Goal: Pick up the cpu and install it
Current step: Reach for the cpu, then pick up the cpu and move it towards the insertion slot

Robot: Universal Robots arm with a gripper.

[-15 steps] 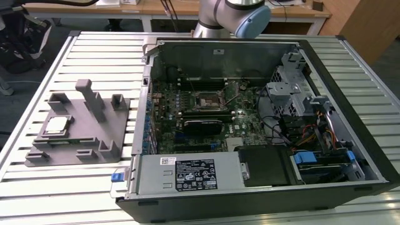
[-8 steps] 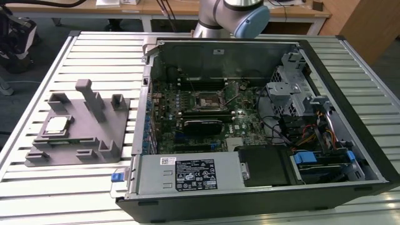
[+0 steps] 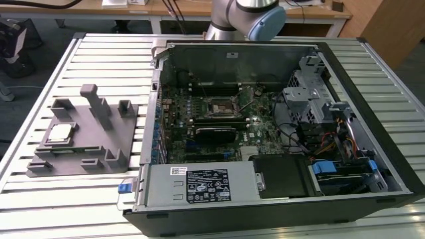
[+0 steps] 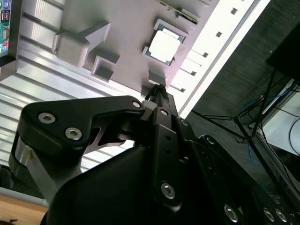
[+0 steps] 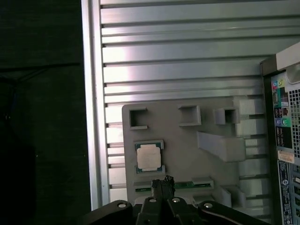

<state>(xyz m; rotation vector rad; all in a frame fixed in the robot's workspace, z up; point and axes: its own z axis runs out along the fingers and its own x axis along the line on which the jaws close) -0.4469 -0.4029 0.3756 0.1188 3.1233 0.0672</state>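
Note:
The cpu (image 3: 61,132), a small silver square, lies flat in a recess of the grey plastic tray (image 3: 86,149) on the exterior view's left. In both wrist views it shows below me, cpu (image 5: 150,156) and cpu (image 4: 163,46), on the tray (image 5: 187,150) (image 4: 122,56). My gripper (image 5: 162,181) (image 4: 157,90) hangs high above the tray, just off one side of the cpu, its dark fingers pressed together with nothing between them. The dark square motherboard socket (image 3: 219,106) sits inside the open computer case.
The open computer case (image 3: 371,99) fills the exterior view's right, with a power supply (image 3: 199,184), drive cage (image 3: 309,94) and cables inside. Tall posts (image 3: 96,107) rise from the tray. The slatted metal table's edge (image 5: 91,117) meets dark floor beside the tray.

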